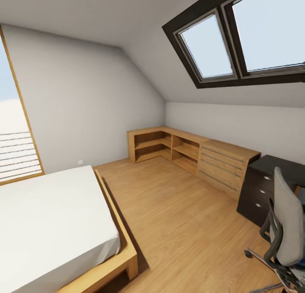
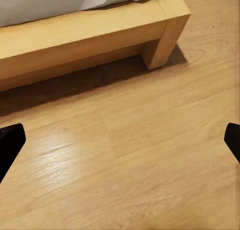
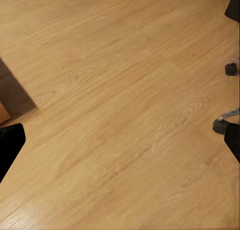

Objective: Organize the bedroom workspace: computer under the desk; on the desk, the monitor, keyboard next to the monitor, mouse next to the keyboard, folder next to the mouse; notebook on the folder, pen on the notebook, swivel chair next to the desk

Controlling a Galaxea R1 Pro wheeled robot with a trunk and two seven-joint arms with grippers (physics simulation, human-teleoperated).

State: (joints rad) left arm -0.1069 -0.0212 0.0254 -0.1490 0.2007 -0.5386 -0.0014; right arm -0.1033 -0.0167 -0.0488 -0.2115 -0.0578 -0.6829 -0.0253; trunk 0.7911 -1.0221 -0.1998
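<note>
Pincers, left [image 2: 120, 140] and right [image 3: 120, 140], gape over bare floor; driving on risks clipping the swivel chair [image 1: 284, 225] beside the bench [image 1: 275, 170].

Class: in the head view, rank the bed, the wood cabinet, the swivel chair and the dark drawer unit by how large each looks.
1. bed, though nearness inflates it
2. wood cabinet
3. swivel chair and drawer unit: similar, both cut off by the frame, so unranked
</note>
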